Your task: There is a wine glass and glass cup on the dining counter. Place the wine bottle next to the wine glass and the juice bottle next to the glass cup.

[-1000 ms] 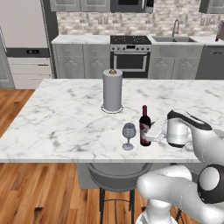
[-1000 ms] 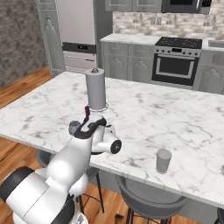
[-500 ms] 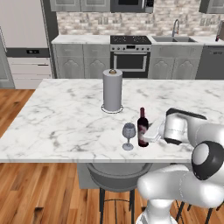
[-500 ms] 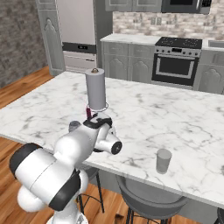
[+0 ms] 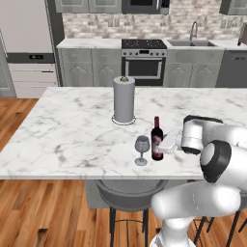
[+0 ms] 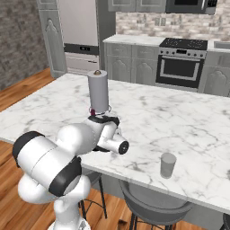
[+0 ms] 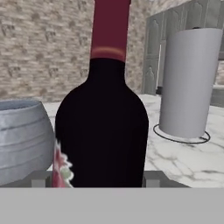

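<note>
The tall dark wine bottle (image 5: 157, 140) with its red cap stands upright on the white marble dining counter (image 5: 72, 130), just right of the small stemmed wine glass (image 5: 142, 149). My gripper (image 5: 163, 146) reaches in from the right and is shut on the bottle's lower body. In the hand view the wine bottle (image 7: 103, 122) sits between the fingertips of my gripper (image 7: 95, 178), with the wine glass (image 7: 22, 140) close on its left. The grey glass cup (image 6: 168, 165) stands farther along the counter near the front edge. The juice bottle is out of view.
A paper towel roll (image 5: 124, 100) on a ring stand rises behind the bottle, toward the counter's middle. Grey round stools (image 5: 128, 193) sit under the near edge. A stove (image 5: 144, 60) and cabinets line the far wall.
The wine bottle has moved a little to the left with my gripper, ending close beside the wine glass. My arm's elbow has swung upward.
</note>
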You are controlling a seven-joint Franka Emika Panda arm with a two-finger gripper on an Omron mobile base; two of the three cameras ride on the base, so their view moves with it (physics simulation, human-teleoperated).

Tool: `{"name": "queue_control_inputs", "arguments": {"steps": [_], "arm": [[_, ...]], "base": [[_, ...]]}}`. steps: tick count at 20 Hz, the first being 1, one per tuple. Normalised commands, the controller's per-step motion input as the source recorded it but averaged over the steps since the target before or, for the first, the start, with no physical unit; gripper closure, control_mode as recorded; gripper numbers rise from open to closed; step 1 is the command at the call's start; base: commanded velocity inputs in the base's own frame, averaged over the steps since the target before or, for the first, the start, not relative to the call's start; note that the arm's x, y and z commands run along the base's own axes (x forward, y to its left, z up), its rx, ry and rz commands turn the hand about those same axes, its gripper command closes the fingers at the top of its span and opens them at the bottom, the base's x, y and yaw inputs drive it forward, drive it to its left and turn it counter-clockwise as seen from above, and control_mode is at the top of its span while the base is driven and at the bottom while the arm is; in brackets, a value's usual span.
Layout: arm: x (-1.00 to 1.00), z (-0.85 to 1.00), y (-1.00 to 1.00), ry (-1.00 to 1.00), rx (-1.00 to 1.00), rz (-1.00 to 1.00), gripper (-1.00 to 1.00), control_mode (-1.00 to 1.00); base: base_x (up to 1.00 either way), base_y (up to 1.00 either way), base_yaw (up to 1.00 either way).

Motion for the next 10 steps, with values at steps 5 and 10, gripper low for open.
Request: {"name": "queue_control_inputs", "arguments": {"steps": [5,10], "arm": [[0.05,-0.21,-0.01,0.0,0.0,0.03,1.0,-1.0],[-0.06,-0.26,0.0,0.0,0.0,0.04,1.0,-1.0]], "base": [[0.0,0.0,0.0],[0.0,0.0,0.0]]}}
